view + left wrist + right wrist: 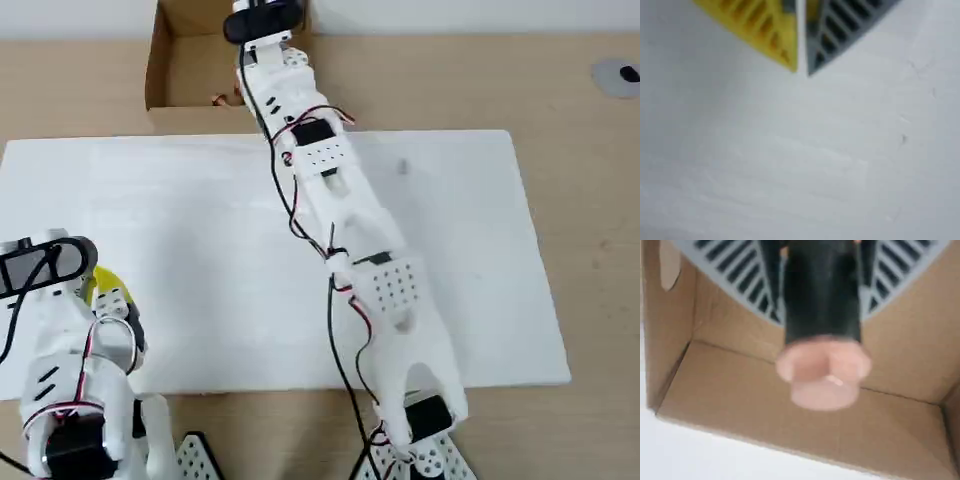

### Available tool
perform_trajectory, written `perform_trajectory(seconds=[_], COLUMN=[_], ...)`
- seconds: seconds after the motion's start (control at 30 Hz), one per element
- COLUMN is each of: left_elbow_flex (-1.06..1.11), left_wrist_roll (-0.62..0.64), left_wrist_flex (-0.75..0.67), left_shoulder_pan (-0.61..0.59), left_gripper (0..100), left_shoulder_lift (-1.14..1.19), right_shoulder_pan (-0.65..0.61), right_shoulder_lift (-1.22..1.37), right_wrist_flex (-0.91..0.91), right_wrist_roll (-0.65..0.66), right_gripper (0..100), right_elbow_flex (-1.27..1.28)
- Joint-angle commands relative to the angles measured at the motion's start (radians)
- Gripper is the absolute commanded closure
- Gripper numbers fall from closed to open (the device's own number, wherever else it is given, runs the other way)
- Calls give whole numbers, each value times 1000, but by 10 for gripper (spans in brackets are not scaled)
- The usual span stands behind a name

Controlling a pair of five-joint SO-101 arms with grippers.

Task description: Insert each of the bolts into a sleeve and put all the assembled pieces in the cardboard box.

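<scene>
The insertion looks done for the piece in hand: the right tool [822,315] is clamped on a black sleeve [822,285] with the pink bolt [824,372] seated in it, the hexagonal head poking out of the sleeve's end. That assembly hangs over the open top of the cardboard box [740,395], above the floor and apart from it, so letting go is the step that remains (a judgement from how the piece hangs, nothing more). In the high view the box sits at about 11 o'clock on the counter [590,220], just beyond the far edge of the white mat [200,230], and the right arm stretches to it from 6 o'clock. The stretch of box floor under the held piece is bare cardboard. The arm and walls hide the rest, so it cannot be told whether other assembled pieces lie there or how many bolts are left. The left tool [801,67] sits at 8 o'clock, close above the mat, its yellow and grey fingers drawn nearly together with nothing between them.
</scene>
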Motion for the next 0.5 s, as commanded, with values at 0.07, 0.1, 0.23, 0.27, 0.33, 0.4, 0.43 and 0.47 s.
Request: perform_trajectory(seconds=[0.07,0.1,0.23,0.27,0.33,0.4,0.43,0.47], left_elbow_flex=[-3,6,48,49,43,41,41,41], left_wrist_roll=[-3,-6,-6,-6,-8,-8,-8,-8], left_wrist_flex=[-21,-21,-21,-21,-21,-21,-21,-21], left_shoulder_pan=[-18,-20,-21,-21,-21,-21,-21,-21], left_gripper=[991,991,991,991,991,991,991,991], left_shoulder_lift=[-7,-7,-7,-7,-7,-7,-7,-7], right_shoulder_pan=[21,21,21,21,21,21,21,21], right_shoulder_lift=[97,117,177,189,209,222,223,223], right_wrist_flex=[120,150,235,252,292,334,362,393], right_wrist_roll=[120,137,146,146,146,146,146,146], right_gripper=[889,861,824,824,823,822,822,822], right_elbow_flex=[-265,-294,-395,-418,-461,-498,-518,-539])
